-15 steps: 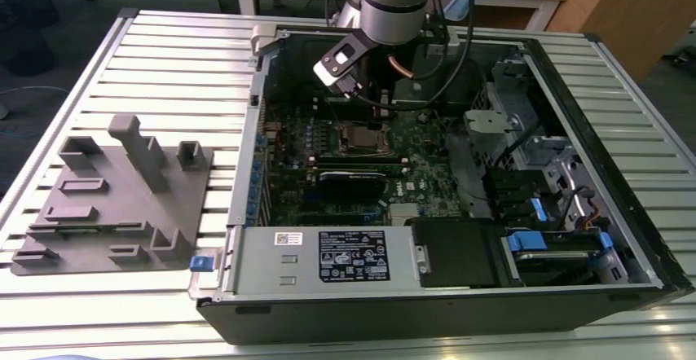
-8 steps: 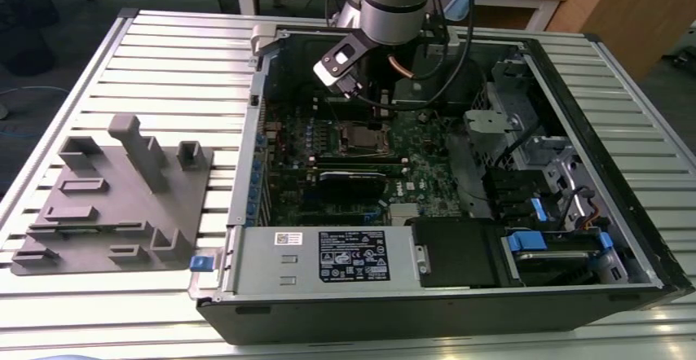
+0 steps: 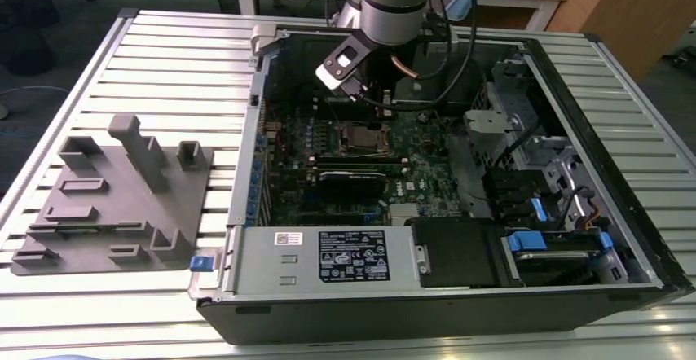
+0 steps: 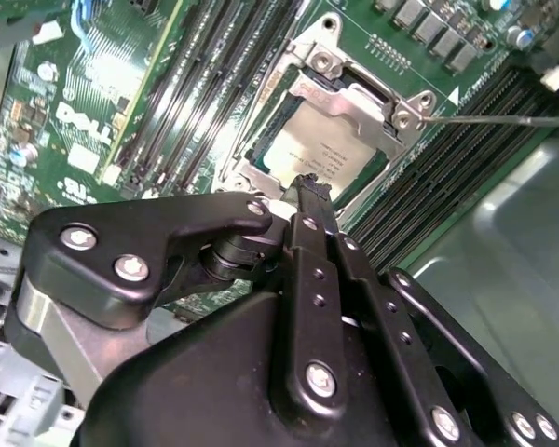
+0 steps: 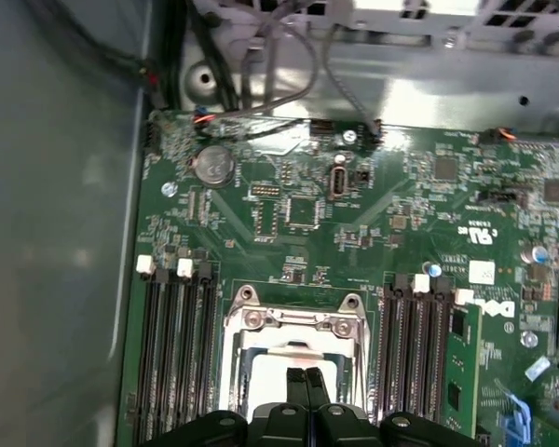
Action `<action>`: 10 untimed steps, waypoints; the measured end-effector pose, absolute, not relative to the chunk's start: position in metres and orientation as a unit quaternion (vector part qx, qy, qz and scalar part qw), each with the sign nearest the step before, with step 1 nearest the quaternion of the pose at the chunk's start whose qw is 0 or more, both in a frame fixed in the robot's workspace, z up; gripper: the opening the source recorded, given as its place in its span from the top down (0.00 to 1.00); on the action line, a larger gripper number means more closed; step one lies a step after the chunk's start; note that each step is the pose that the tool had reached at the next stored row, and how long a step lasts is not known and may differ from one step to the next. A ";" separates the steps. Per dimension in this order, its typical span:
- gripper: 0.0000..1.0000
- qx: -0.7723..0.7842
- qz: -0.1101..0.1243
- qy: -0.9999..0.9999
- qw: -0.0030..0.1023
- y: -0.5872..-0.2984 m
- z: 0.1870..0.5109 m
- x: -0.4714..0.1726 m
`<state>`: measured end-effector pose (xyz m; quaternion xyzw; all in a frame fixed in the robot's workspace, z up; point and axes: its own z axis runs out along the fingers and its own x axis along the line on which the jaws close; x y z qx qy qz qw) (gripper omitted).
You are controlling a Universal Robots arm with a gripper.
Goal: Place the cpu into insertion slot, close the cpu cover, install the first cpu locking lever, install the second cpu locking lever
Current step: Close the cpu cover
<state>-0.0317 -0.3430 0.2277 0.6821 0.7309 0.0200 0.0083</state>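
End effector (image 4: 309, 186): fingers drawn together with nothing between them; tip poised over the near edge of the socket in the second wrist view; contact impossible to tell.
Cpu (image 4: 317, 154): lies flat in the insertion slot (image 5: 238, 361), silvery top showing through the frame's opening.
Cpu cover (image 4: 354, 96): down over the chip, apparently level, bearing on the chip's edges.
Locking lever (image 4: 494, 118): thin wire rod jutting sideways from the socket corner, seemingly not latched.
Step in hand: probably seating the cover, with chip placement looking done and the levers undone.
Doing it well: press on the metal frame, never on the chip's top; push straight down and gently; keep the narrow tip off the small parts around the socket; check for level seating along every side.
Memory slots (image 4: 214, 74): long black rows just beside the socket, easy to snag.
Motherboard (image 5: 261, 242): green, fixed inside the open computer case (image 3: 435, 319).
Desk (image 3: 163, 59): slatted metal, carrying the case.
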 end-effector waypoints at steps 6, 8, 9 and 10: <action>0.89 0.643 0.020 0.766 0.007 -0.343 0.227 -0.032; 0.89 0.629 0.020 0.777 0.007 -0.343 0.227 -0.032; 0.89 0.621 0.021 0.783 0.007 -0.343 0.227 -0.032; 0.89 0.614 0.021 0.789 0.007 -0.343 0.227 -0.032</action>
